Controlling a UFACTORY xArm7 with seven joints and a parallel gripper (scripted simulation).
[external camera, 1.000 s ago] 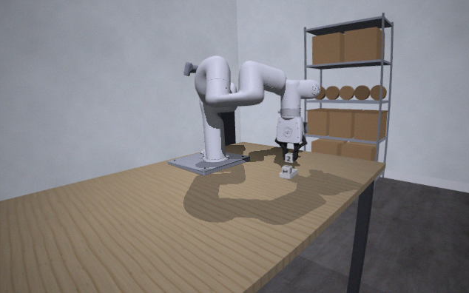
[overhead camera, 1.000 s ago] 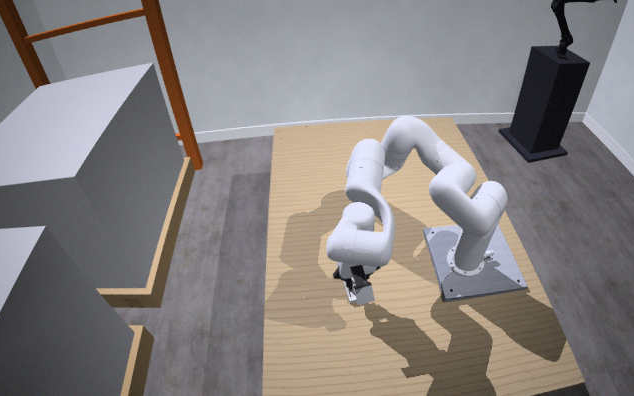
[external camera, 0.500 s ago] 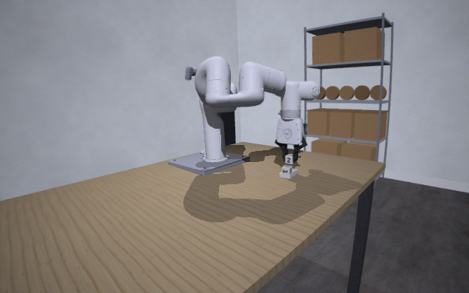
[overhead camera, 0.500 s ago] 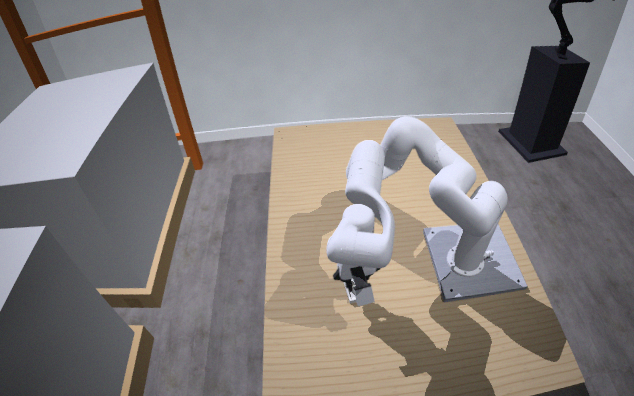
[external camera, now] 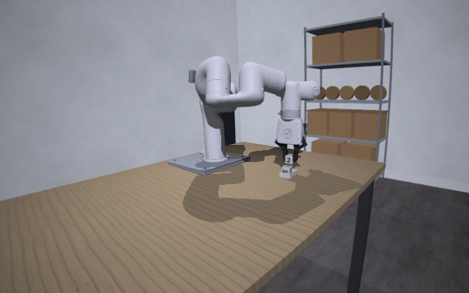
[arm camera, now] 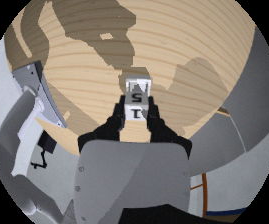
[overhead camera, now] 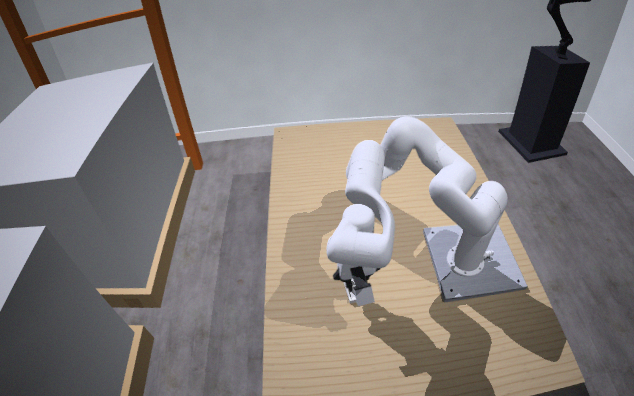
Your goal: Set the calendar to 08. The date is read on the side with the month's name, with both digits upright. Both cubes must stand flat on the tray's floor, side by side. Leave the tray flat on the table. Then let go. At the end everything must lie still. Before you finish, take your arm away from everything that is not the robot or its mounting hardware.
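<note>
My gripper (external camera: 290, 157) (arm camera: 136, 102) is shut on a number cube (external camera: 288, 159) (arm camera: 136, 108) and holds it above the table, close to the tray. This cube shows a 2 towards the exterior camera. In the wrist view it shows a 5 and a 1. The small white tray (external camera: 288, 176) stands on the table, just beyond the held cube in the wrist view. Another cube (external camera: 286, 170) sits in the tray, with a dark mark that I cannot read. In the top view the arm and fingers hide much of the tray and cubes. The month's name cannot be read.
The wooden table (overhead camera: 305, 360) (external camera: 85, 237) carries the arm's grey base plate (overhead camera: 490, 287) (external camera: 189, 164), on the right in the top view. Large grey boxes stand off the table to the left there. A shelf rack (external camera: 348, 66) stands behind the table.
</note>
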